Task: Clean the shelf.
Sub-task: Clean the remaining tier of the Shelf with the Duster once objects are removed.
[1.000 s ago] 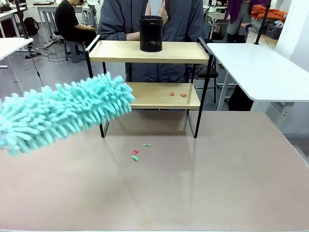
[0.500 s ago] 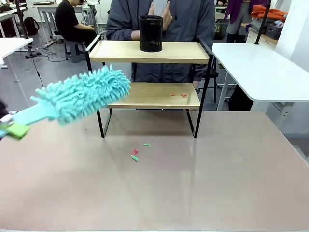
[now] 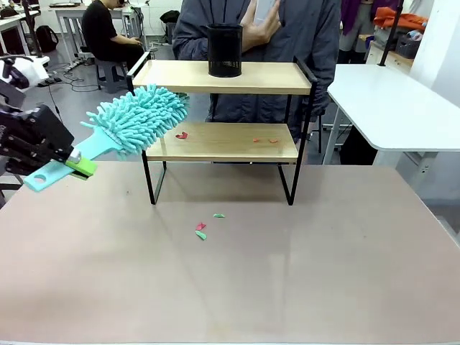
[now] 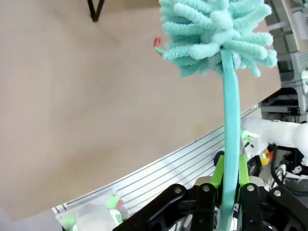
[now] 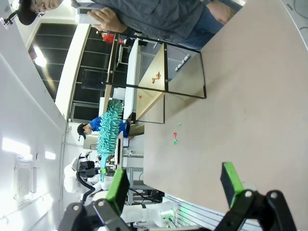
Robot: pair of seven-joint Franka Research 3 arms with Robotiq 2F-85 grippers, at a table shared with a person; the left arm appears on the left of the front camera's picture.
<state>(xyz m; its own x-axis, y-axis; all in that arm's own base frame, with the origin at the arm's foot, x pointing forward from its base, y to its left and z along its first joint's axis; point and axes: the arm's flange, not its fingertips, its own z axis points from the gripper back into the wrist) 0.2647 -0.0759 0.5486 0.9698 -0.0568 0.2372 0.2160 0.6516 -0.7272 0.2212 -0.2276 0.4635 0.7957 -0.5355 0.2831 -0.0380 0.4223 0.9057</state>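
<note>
Care is needed in the step judged to be in hand, the sweeping of the shelf's lower board (image 3: 230,149). The shelf (image 3: 273,75) stands at the far edge of the surface (image 3: 323,251), about its middle. The duster (image 3: 136,118) is pinched by its flat teal handle in the left claw (image 3: 77,164), and its fluffy head is laid against the left end of the shelf, between the two boards. A red scrap (image 3: 182,135) lies just beside the head, and orange scraps (image 3: 264,140) lie farther toward the board's right end. The head is best kept low and flat on the board, clear of the top board above, and drawn in one steady pass so that the scraps are driven to the open front edge, not packed against the frame. The cup (image 3: 225,50) on the top board should not be jolted, and the person (image 3: 287,43) behind the shelf should be given room. More scraps (image 3: 203,228) lie on the surface before the shelf and may need gathering afterward. In the front view the scraps on the board and the head's place at the shelf are made plain, but the grip is seen only from the side. In the left wrist view the handle is shown clamped between the green pads (image 4: 217,173). In the right wrist view the right claw (image 5: 173,185) is seen spread wide with nothing between its fingers, over the near part of the surface and well apart from the shelf.
</note>
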